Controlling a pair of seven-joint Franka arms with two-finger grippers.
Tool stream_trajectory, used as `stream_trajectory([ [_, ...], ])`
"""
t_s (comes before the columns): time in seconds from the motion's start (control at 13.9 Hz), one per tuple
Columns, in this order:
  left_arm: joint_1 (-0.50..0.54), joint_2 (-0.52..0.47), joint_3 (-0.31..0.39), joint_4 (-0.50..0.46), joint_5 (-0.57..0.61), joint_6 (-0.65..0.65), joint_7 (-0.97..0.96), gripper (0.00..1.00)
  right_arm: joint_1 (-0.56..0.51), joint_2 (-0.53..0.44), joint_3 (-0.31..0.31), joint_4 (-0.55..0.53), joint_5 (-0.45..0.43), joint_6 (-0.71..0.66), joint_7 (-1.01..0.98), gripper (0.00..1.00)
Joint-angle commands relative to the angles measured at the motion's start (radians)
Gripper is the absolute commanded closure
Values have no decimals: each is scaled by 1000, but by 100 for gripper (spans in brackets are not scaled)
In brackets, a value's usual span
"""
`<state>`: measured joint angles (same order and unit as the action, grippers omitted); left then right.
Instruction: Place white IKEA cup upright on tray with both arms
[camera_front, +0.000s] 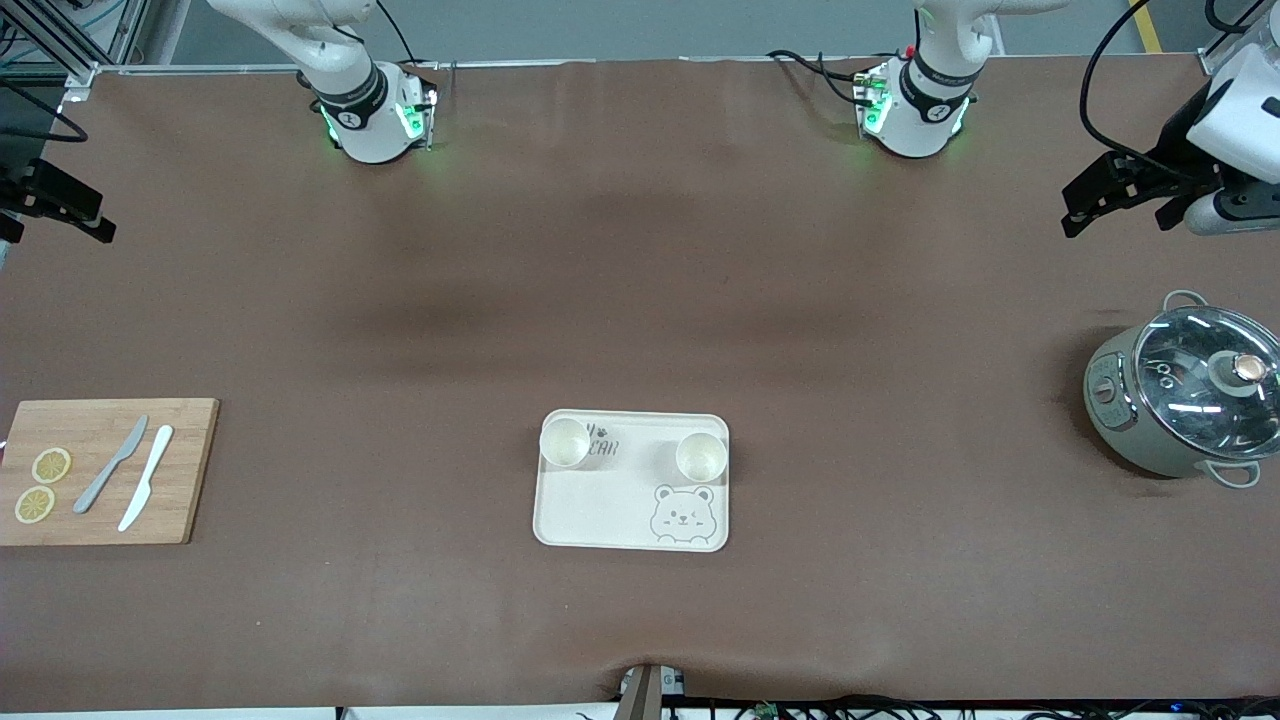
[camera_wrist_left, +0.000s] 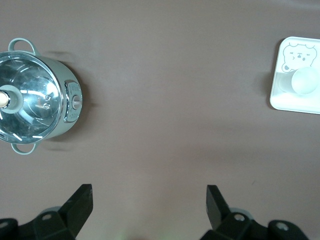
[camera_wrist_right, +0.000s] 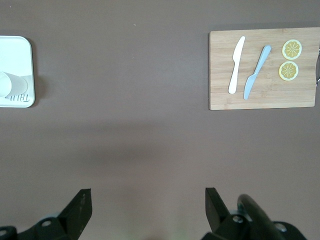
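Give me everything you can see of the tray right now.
The tray is a cream rectangle with rounded corners and a low raised rim, plastic by its look, lying flat on the brown table mid-way between the arms' ends. A grey bear face is printed in one corner and dark lettering along the edge nearer the robots. Two white cups stand upright on it. No gripper touches it.

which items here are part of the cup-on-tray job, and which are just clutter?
Job:
- tray
- two white cups, both upright on it

Clutter:
- cutting board
- two knives
- two lemon slices
- lidded pot
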<state>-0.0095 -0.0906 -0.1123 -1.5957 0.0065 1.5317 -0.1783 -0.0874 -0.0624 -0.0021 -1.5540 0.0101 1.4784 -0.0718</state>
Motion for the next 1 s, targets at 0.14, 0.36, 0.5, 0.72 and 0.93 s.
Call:
stream_trajectory([
  [0.14,5,32,0,23,-16,2,22,0,-18,-19,10,-15,-18,0,-11,0],
  [0.36,6,46,0,62,-11,2,23,0,-18,-19,10,-15,-18,0,-11,0],
  [0.5,6,48,0,65,-7,2,20,0,-18,-19,10,-14,-18,0,-10,0],
  [0.72,6,48,0,76,1,1,17,0,-18,-19,10,-14,-18,0,-10,0],
  [0.93,6,49,0,72,1,-2,22,0,-18,-19,10,-12,-18,2,-10,0],
])
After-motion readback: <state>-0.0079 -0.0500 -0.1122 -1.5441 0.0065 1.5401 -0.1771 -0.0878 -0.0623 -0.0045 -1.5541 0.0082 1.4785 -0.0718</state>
